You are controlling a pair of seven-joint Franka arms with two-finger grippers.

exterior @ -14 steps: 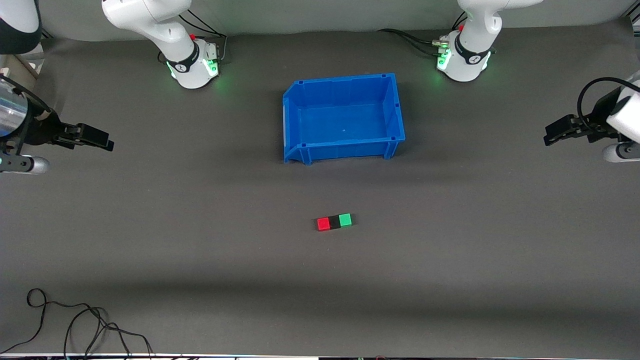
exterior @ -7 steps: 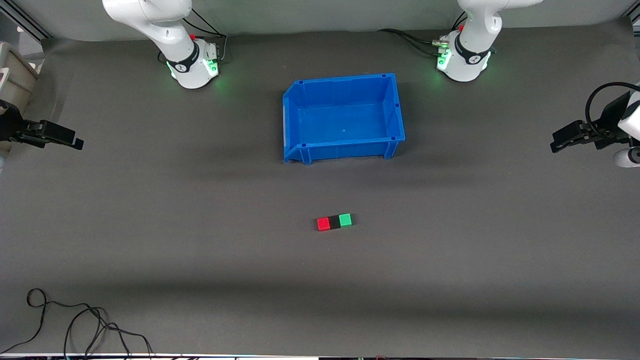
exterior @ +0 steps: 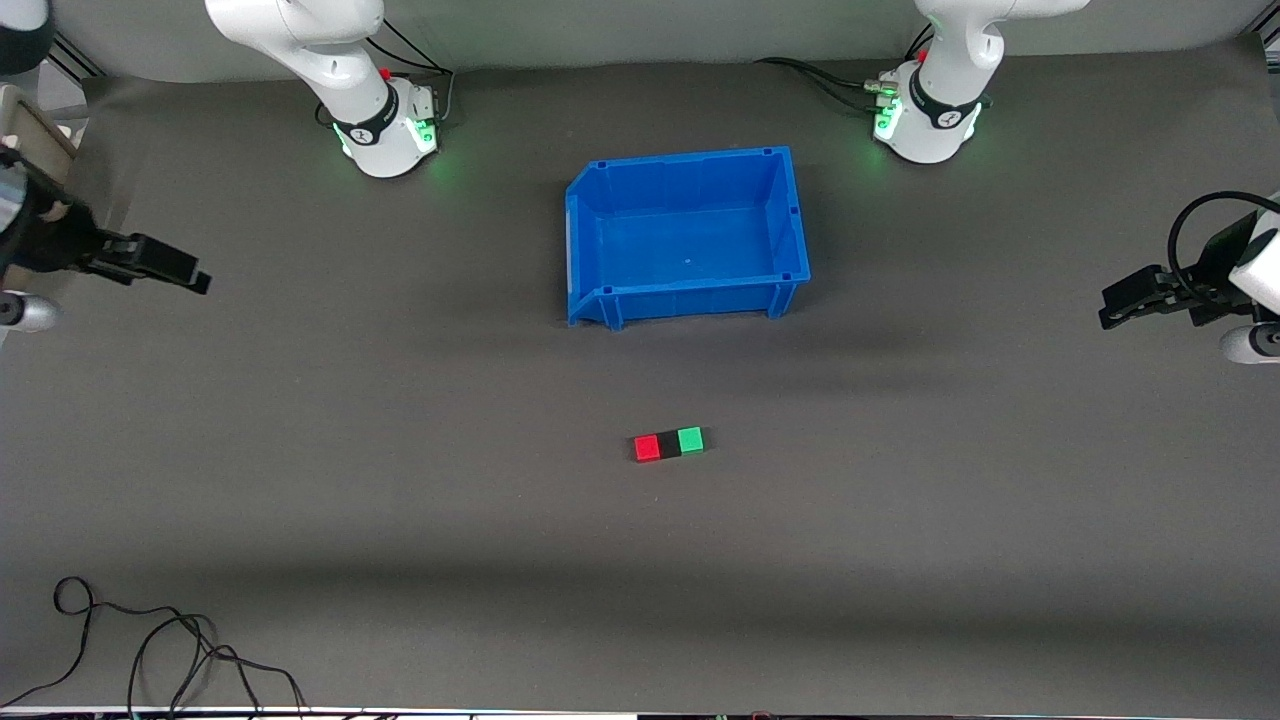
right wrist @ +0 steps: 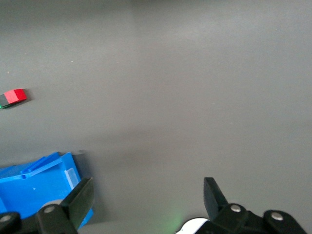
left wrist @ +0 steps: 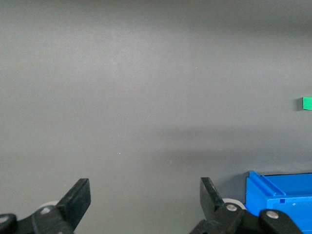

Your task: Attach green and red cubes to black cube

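The red cube, black cube and green cube lie joined in a row on the grey mat, nearer to the front camera than the blue bin. The black cube sits between the two coloured ones. My right gripper is open and empty over the mat at the right arm's end of the table. My left gripper is open and empty over the left arm's end. The red cube also shows in the right wrist view, the green cube in the left wrist view.
The blue bin is empty and stands between the two arm bases. Its corner shows in the left wrist view and in the right wrist view. A loose black cable lies at the mat's near corner.
My right gripper swung out toward the table's edge, then came back inward a little. My left gripper moved a little toward the front camera. The cubes have not moved.
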